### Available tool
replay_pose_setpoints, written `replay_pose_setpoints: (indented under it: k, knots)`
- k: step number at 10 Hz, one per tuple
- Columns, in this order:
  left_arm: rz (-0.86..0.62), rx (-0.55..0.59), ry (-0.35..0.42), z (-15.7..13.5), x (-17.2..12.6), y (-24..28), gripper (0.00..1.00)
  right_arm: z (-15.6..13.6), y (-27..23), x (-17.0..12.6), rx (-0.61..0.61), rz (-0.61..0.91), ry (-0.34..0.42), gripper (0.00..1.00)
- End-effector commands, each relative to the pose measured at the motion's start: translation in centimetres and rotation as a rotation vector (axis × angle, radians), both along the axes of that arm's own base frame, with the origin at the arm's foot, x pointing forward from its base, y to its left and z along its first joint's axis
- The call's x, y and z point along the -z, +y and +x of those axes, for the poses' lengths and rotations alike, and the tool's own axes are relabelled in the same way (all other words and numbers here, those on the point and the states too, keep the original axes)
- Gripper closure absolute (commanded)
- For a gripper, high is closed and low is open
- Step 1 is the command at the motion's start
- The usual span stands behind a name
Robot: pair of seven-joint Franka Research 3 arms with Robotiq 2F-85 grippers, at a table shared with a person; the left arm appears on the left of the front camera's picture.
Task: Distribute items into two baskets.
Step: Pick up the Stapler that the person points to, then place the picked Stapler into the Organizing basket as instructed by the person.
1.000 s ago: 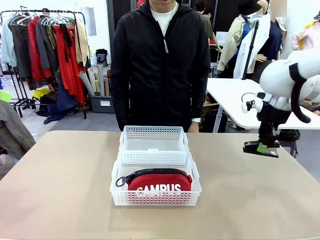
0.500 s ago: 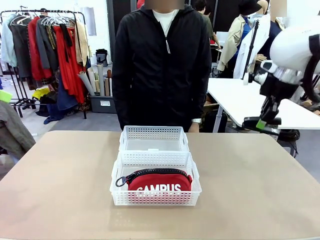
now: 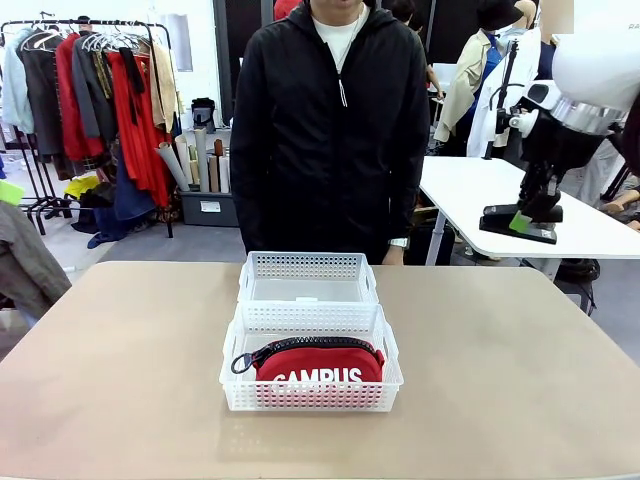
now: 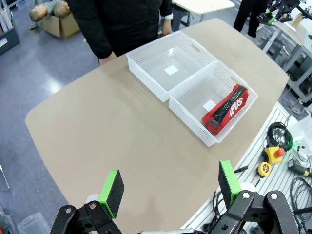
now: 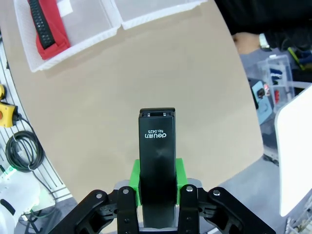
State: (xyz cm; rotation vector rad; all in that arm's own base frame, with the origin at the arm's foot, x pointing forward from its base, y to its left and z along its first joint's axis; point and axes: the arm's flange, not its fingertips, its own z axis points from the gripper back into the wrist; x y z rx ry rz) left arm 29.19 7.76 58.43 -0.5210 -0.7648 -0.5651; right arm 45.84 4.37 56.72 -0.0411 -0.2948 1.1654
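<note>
The black stapler is clamped between the green pads of the right gripper, its long axis running straight out along the fingers, high over the right side of the table. The empty far basket lies below and to the robot's left of it, just behind the near basket, which holds the red CAMPUS pouch. The left gripper hangs high above the table, spread wide and holding nothing.

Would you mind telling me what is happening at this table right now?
The right gripper holds the stapler in the air above the right part of the table. The pouch lies in the near basket, while the far basket has no item in it yet. The left gripper is open, high over the table. A person stands at the far side.
</note>
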Motion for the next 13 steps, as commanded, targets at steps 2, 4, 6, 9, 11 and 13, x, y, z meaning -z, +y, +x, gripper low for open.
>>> replay_pose_setpoints:
  k: [2,4,6,9,11,13]
  knots:
    - [-0.001,0.0,-0.001,-0.04,0.03,-0.02,0.0,0.17,-0.3,0.04,0.005,-0.001,-0.006,1.0]
    - [-0.001,0.0,-0.001,-0.04,0.03,-0.02,0.0,0.17,-0.3,0.04,0.005,-0.001,-0.006,1.0]
    - [-0.001,0.0,-0.001,-0.04,0.03,-0.02,0.0,0.17,-0.3,0.04,0.005,-0.001,-0.006,1.0]
    - [-0.001,0.0,-0.001,-0.04,0.03,-0.02,0.0,0.17,-0.3,0.04,0.005,-0.001,-0.006,1.0]
    - [-0.001,0.0,-0.001,-0.04,0.03,-0.02,0.0,0.17,-0.3,0.04,0.005,-0.001,-0.006,1.0]
    - [-0.001,0.0,-0.001,-0.04,0.03,-0.02,0.0,0.17,-0.3,0.04,0.005,-0.001,-0.006,1.0]
